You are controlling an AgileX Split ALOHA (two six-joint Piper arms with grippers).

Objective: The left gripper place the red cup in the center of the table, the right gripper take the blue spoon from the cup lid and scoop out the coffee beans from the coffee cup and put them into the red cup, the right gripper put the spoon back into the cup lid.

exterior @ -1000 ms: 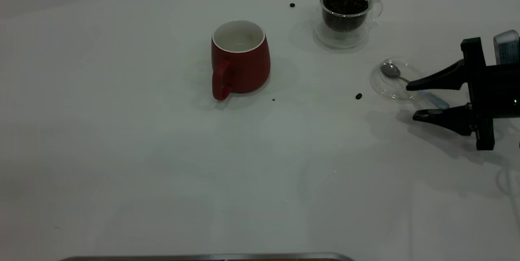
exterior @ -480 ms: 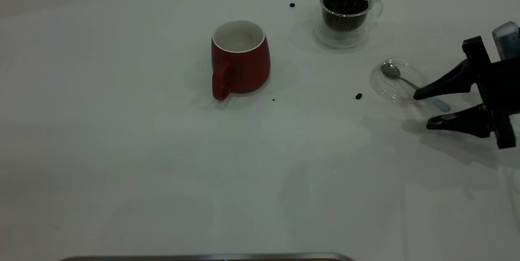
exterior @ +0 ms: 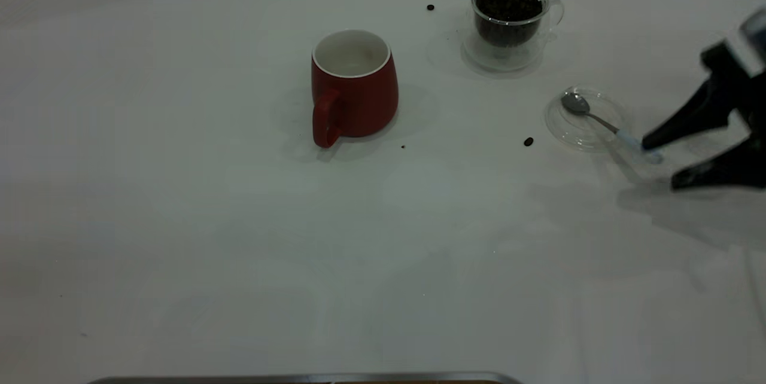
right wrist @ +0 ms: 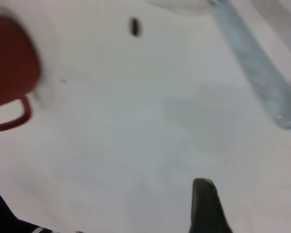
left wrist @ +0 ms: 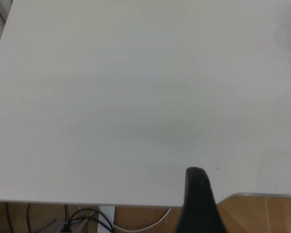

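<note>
The red cup [exterior: 354,91] stands upright and empty near the middle of the table [exterior: 179,222], handle toward the front. The coffee cup [exterior: 508,31], full of coffee beans [exterior: 507,1], stands at the back right. The blue spoon [exterior: 604,124] lies with its bowl in the cup lid [exterior: 568,127] and its handle sticking out over the rim. My right gripper [exterior: 661,164] is open and empty at the right edge, near the handle's tip. The right wrist view shows the spoon handle [right wrist: 257,63], the red cup [right wrist: 9,63] and one finger [right wrist: 206,204]. The left wrist view shows one left finger [left wrist: 196,194] over bare table.
Loose beans lie on the table: one [exterior: 528,141] left of the lid and two [exterior: 430,7] at the back. A metal strip [exterior: 299,379] runs along the front edge. In the left wrist view the table edge [left wrist: 87,201] has cables below it.
My right gripper has drawn back to the right, away from the lid, staying open. The spoon's handle is now mostly uncovered. Cups, lid and spoon have not moved.
</note>
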